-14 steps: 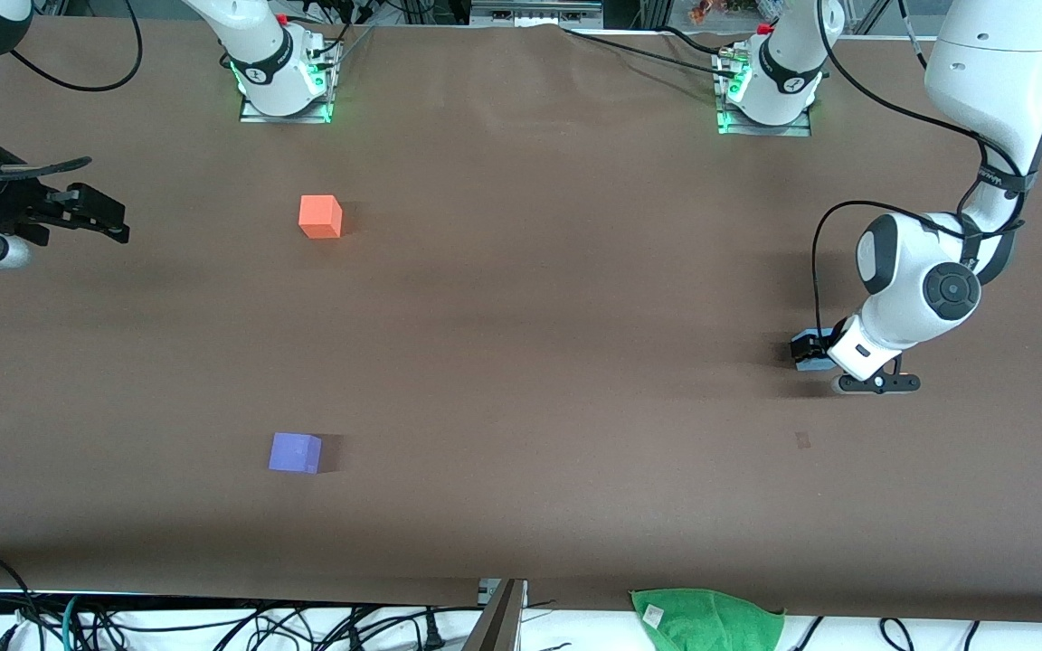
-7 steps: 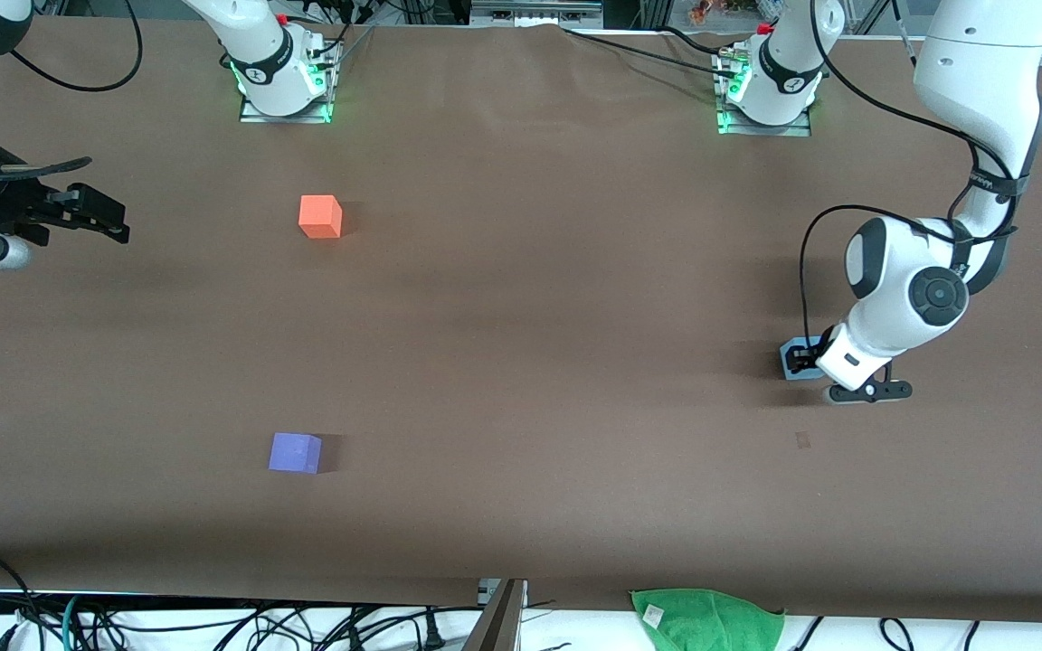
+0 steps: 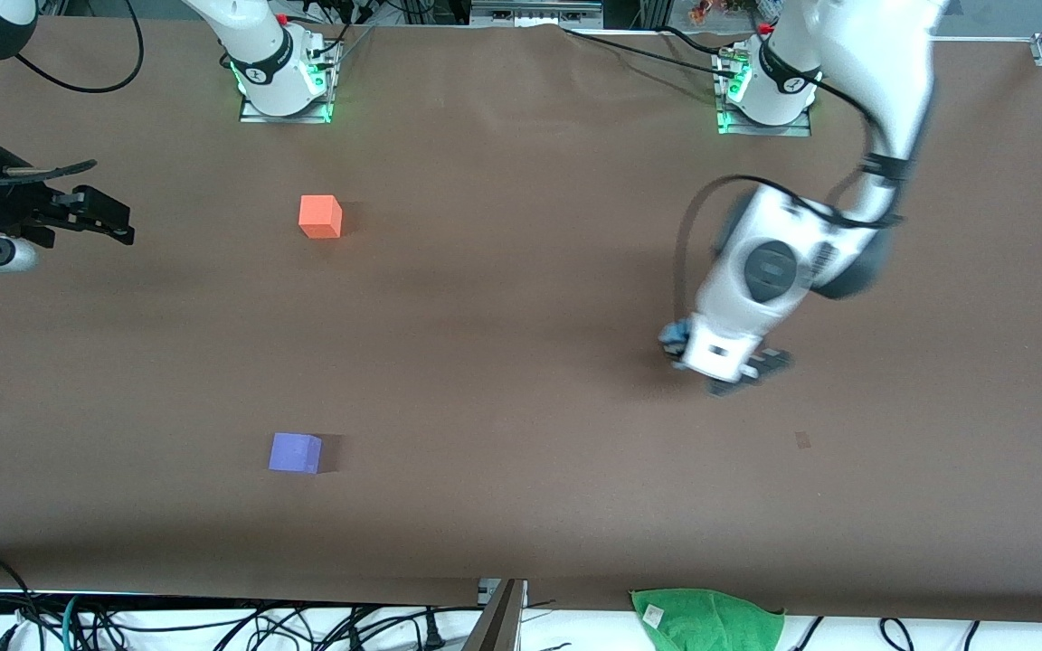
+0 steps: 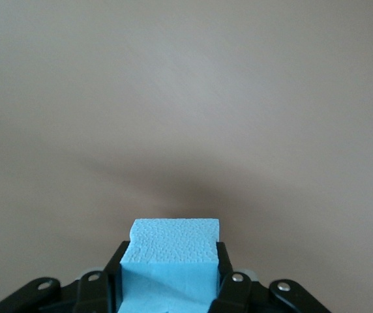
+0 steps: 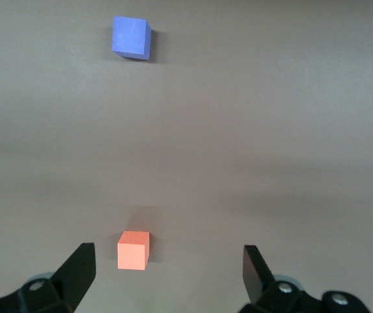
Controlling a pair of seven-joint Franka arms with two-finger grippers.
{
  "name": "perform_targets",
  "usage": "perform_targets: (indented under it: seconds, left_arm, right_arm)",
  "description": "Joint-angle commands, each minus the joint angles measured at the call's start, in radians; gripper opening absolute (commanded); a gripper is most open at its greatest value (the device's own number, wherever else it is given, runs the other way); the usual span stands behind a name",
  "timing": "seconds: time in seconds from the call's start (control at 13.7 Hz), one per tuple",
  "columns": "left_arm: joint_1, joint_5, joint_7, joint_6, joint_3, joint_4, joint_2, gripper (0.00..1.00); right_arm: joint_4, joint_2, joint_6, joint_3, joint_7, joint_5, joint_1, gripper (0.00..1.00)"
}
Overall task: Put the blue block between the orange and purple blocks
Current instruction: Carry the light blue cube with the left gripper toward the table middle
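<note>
Over the table: the left gripper (image 3: 679, 348) is hanging above the bare brown table surface (image 3: 521, 298), toward the left arm's end, and it is carrying the small light sky-blue matte cube (image 4: 171, 261).
Left gripper state: its 2 fingers are pressing on 2 facing sides of the sky-blue cube, which is sitting squarely between them in the left wrist view.
Right gripper: the right gripper (image 5: 167, 270) is waiting at the right arm's end of the table, with its fingers spread wide and nothing between them.
Targets: the bright orange matte cube (image 3: 320, 217) is lying farther from the front camera, and the violet-purple matte cube (image 3: 295, 452) is lying nearer to it; they are well apart, with bare table between them.
Handling: I am judging the sky-blue cube to be light and a little soft, like foam, because its face is looking dimpled; the flat sides are giving a good hold, and gentle pressure should be enough.
Containers: none are showing in these views.
Progress: the carry seems under way; the gap is still well apart from the cube.
</note>
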Motion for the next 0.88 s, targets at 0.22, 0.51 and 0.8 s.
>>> perform_targets:
  seconds: [0.22, 0.51, 0.8]
  left_arm:
    - [-0.236, -0.049, -0.370, -0.031, 0.021, 0.286, 0.219, 0.33]
    - [-0.291, -0.065, -0.404, -0.009, 0.021, 0.393, 0.331, 0.58]
    - [-0.285, -0.047, -0.351, -0.024, 0.024, 0.386, 0.330, 1.00]
  right_arm:
    - [0.018, 0.021, -0.011, 0.004, 0.002, 0.009, -0.004, 1.00]
    - [0.009, 0.035, -0.014, 0.004, -0.004, 0.006, -0.004, 1.00]
    - [0.009, 0.065, -0.014, 0.000, -0.007, 0.001, -0.008, 1.00]
